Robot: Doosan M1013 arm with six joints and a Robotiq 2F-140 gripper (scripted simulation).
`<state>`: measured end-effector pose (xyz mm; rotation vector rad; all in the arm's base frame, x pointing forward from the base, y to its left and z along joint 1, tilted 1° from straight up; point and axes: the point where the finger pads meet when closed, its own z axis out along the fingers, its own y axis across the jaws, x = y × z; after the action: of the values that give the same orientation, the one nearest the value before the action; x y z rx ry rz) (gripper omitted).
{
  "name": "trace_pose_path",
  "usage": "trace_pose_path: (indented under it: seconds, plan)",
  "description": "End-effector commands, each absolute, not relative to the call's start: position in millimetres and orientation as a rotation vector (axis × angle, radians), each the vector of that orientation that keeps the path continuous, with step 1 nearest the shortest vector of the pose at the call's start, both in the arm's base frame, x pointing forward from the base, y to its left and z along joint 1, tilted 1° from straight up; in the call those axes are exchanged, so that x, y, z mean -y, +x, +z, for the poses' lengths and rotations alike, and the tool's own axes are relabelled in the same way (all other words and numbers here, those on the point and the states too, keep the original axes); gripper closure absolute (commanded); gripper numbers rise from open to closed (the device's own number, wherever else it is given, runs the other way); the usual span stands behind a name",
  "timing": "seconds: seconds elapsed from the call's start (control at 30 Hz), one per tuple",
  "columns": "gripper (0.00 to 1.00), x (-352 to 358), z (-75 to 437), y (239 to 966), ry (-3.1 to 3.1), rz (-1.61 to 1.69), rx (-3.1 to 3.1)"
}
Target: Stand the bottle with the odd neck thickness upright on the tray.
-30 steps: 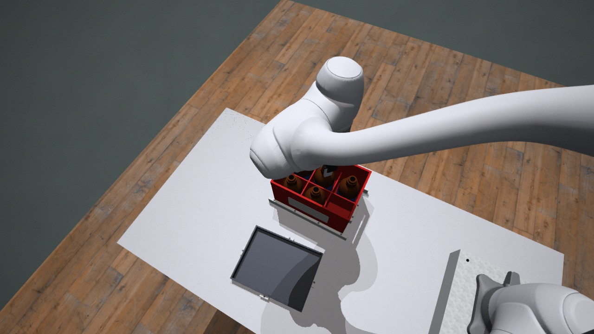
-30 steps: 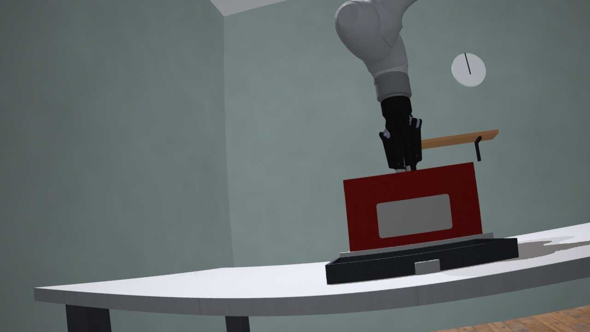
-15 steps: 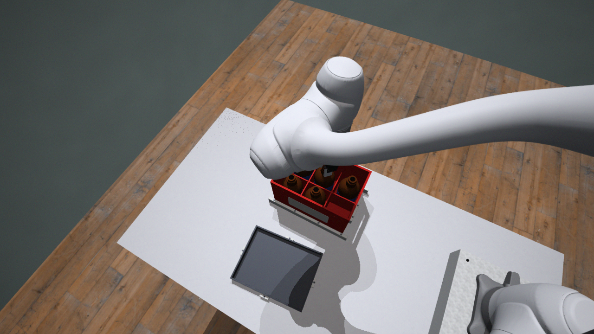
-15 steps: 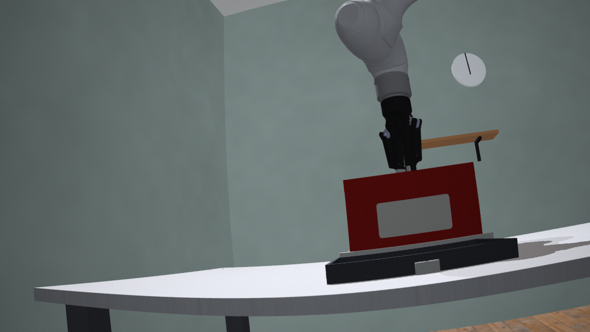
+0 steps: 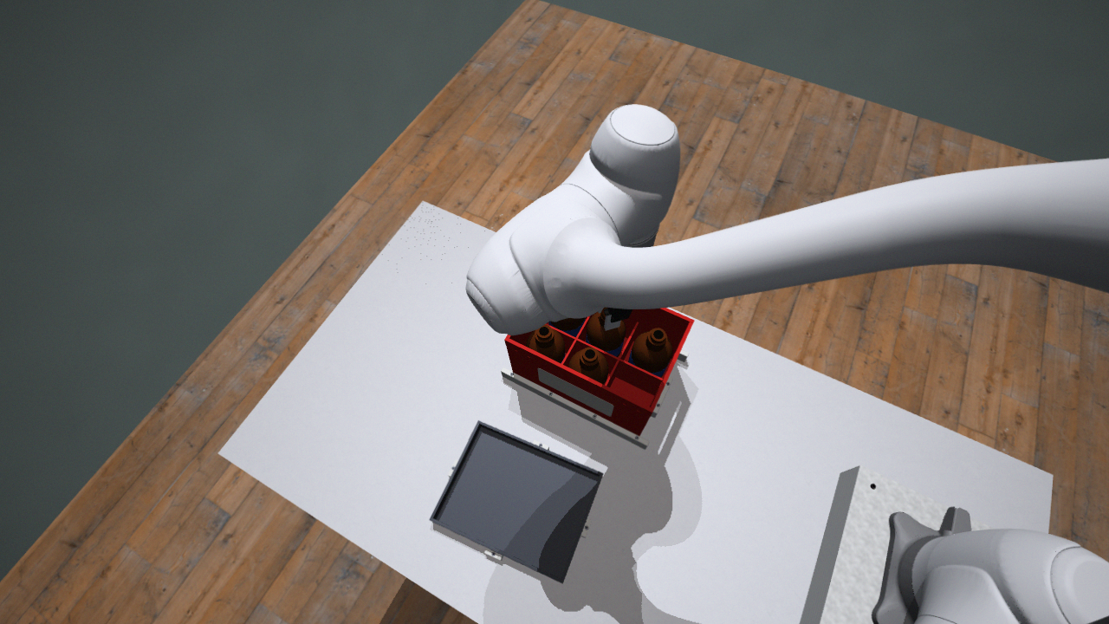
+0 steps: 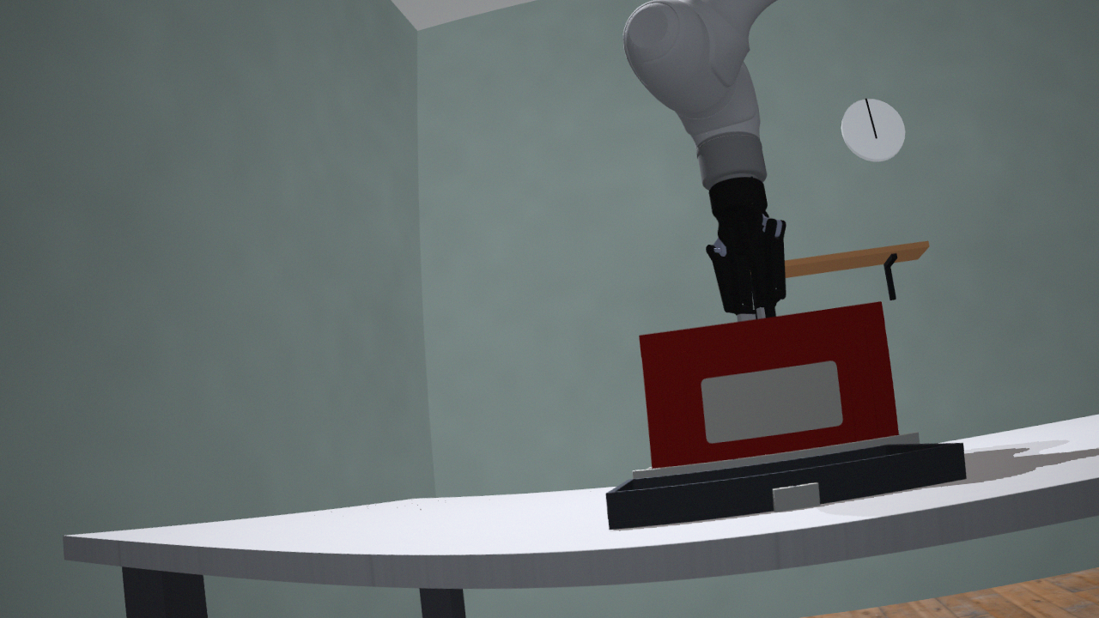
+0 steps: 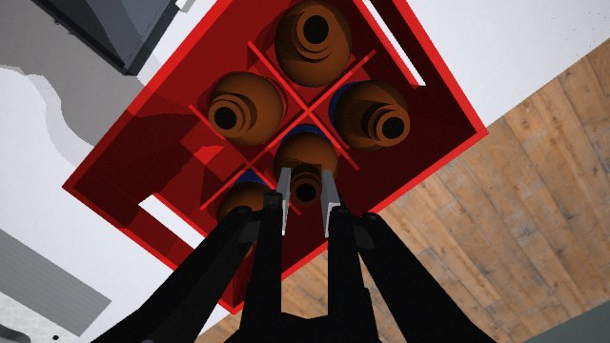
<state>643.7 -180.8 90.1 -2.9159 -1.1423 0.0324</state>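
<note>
A white bench [image 5: 364, 403] stands on wood-plank flooring [image 5: 813, 155]; a wall clock [image 6: 871, 130] and wooden shelf [image 6: 853, 258] hang behind.
</note>
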Motion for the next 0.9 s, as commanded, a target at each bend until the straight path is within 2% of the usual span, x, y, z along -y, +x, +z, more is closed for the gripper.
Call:
trace_pose_path:
  seconds: [0.0,0.87]
  plan:
    - [1.0,181,91,644,-2.916,0.032,1.142]
    - [1.0,181,114,643,-2.916,0.032,1.142]
